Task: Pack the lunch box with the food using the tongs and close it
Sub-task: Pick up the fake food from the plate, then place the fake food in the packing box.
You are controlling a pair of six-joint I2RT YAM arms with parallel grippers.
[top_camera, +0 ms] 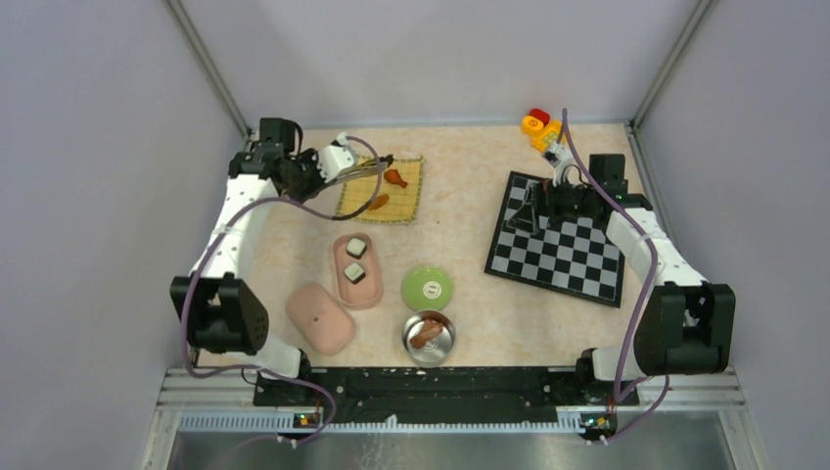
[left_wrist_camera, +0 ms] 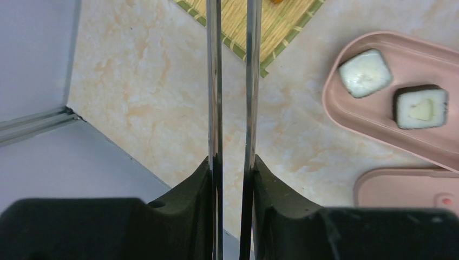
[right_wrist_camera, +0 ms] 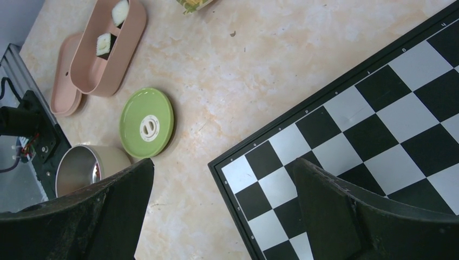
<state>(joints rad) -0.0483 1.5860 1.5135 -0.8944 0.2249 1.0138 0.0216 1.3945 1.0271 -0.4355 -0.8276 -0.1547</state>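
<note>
Nearest the arm bases, at 6 o'clock on the bench (top_camera: 460,206), stands a steel bowl (top_camera: 406,339) with reddish-brown morsels (top_camera: 427,333) inside. Just beyond it, toward 12 o'clock, a round green lid (top_camera: 427,288) lies flat beside the bowl's rim. At 9 o'clock from the bowl lies a pink lid (top_camera: 319,317). Right against it, at its 1 o'clock, the open pink lunch box (top_camera: 373,291) holds 2 sushi rolls (top_camera: 354,273), one behind the other and not touching.

Farther out, at 12 o'clock from the lunch box, the yellow mat (top_camera: 406,191) carries an orange piece (top_camera: 395,177) near its far edge and a brown piece (top_camera: 379,202) closer in, the 2 apart.

At 9 o'clock from the mat the left hand (left_wrist_camera: 233,168) is clamped narrow on the tongs (left_wrist_camera: 250,81). Each finger presses 1 silver arm, and the 2 arms run almost parallel with a slim gap. From the wrist view they reach out over the bench to the mat's edge; their tips are out of view there.

Over at 3 o'clock the right hand (right_wrist_camera: 223,170) hangs with its fingers spread wide and nothing between them, above the left edge of a black-and-white chessboard (top_camera: 568,259). Beyond the board, at the far edge toward 1 o'clock, sit red, yellow and orange toy blocks (top_camera: 540,127).
</note>
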